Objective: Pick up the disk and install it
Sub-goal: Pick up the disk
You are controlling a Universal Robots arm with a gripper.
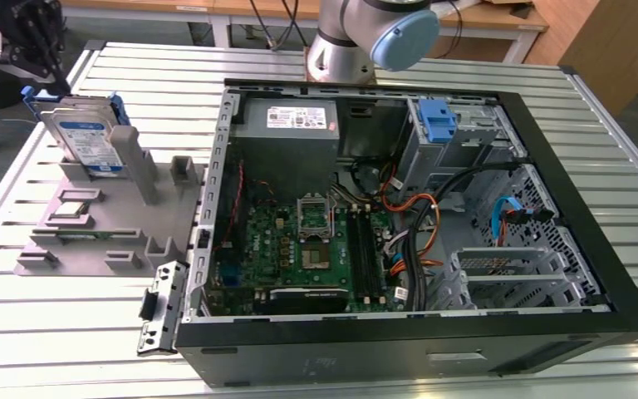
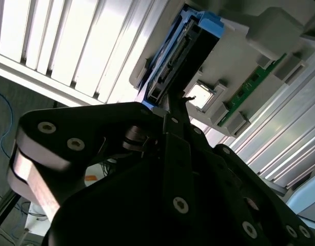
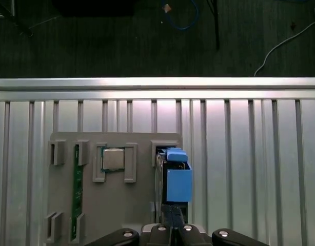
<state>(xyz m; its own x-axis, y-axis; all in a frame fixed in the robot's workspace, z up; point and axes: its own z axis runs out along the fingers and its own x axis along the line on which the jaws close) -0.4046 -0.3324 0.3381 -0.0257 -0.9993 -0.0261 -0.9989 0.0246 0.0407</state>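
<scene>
The disk stands on edge in a grey holder at the exterior view's left, its white-and-blue label facing out and blue rails along its edges. My gripper hangs directly over its top edge. In the first wrist view I look down on the disk's blue rail, with the gripper over its near end and the two fingers pressed together. In the second wrist view the gripper comes to a point beside the disk's connector end. The fingers do not span the disk's thickness.
An open computer case lies at the exterior view's right, with a grey power supply, a blue latch on a drive bay and loose cables inside. The holder also carries a chip and a memory stick. The arm's base stands behind the case.
</scene>
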